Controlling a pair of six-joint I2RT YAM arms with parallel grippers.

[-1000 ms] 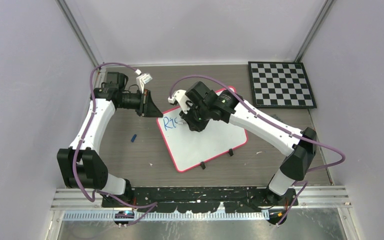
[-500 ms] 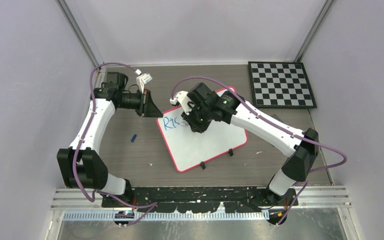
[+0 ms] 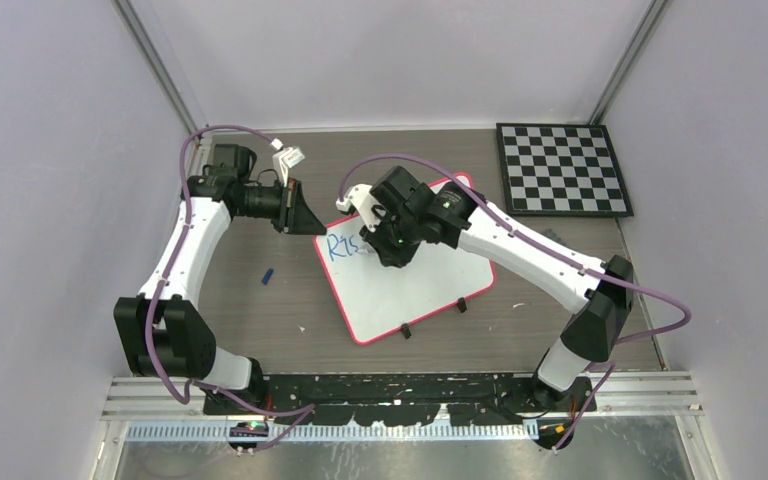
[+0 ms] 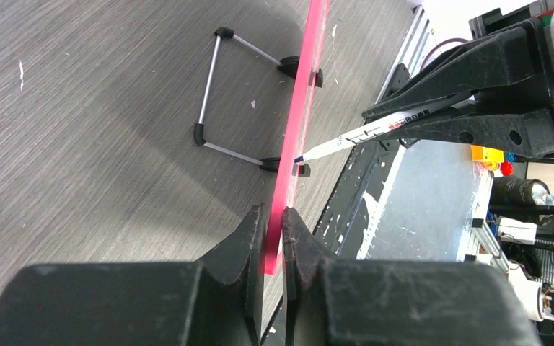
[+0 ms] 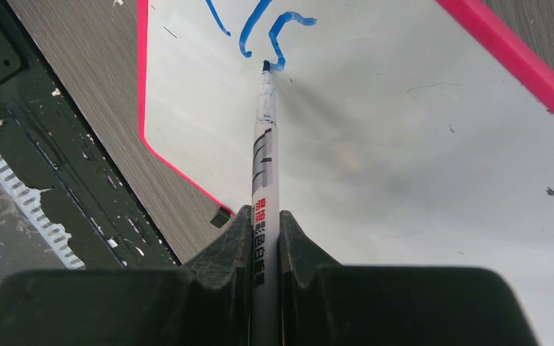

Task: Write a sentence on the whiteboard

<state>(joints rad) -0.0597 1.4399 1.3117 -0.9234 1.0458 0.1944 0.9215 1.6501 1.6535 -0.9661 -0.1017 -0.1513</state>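
Observation:
The whiteboard (image 3: 410,285) stands tilted mid-table, white with a red-pink rim. My left gripper (image 3: 305,222) is shut on its far-left corner; the left wrist view shows the rim (image 4: 299,108) edge-on between my closed fingers (image 4: 249,238). My right gripper (image 3: 392,248) is shut on a white marker (image 5: 265,155), whose blue tip touches the board (image 5: 404,144). The marker also shows in the left wrist view (image 4: 361,133). Of the sentence (image 3: 341,247), only the first blue letters show, about "Ris"; the right wrist view shows fresh blue strokes (image 5: 270,32) at the tip.
A black-and-white checkerboard (image 3: 562,168) lies at the back right. A small blue marker cap (image 3: 268,274) lies on the table left of the board. The board's wire stand (image 4: 238,94) shows behind it. Two black clips (image 3: 433,317) sit on its near edge.
My right gripper has shifted slightly with the marker near the first letters, adding to the blue strokes. The left arm and the board have not moved.

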